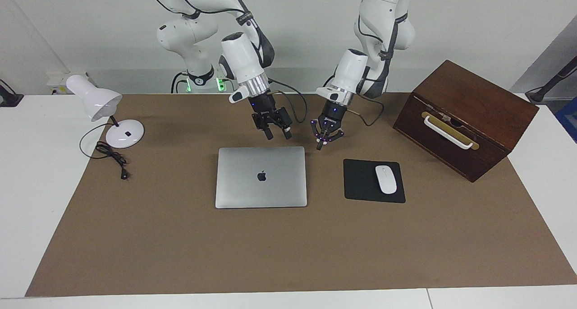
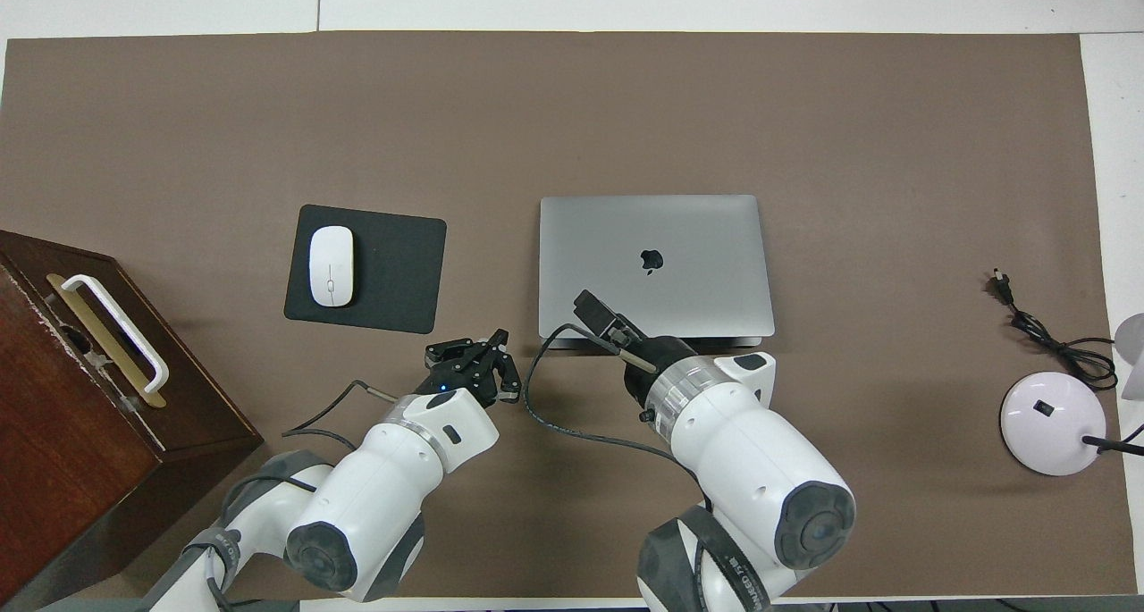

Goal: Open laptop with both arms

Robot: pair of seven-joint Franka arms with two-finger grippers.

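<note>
My right gripper (image 1: 278, 134) and left gripper (image 1: 321, 143) hang side by side over the brown mat (image 1: 288, 255) at the closed laptop (image 1: 261, 177)'s robot-side edge, a narrow gap between them. The mouse pad (image 1: 360, 182) and mouse (image 1: 386, 179) lie beside the laptop toward my left arm's end. The wooden box (image 1: 464, 117) stands past them; the lamp (image 1: 106, 112) and cord (image 1: 110, 158) flank the other end.

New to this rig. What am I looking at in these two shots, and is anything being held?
Two white robot arms at a table with a brown mat. One camera faces them; the other looks down from their end.

On the mat: a closed laptop, a mouse pad with a mouse, a wooden box and a desk lamp.

The right gripper is open, up at the laptop's edge nearest the robots. The left gripper is shut, just off that edge's corner toward the mouse pad. Neither holds anything.
</note>
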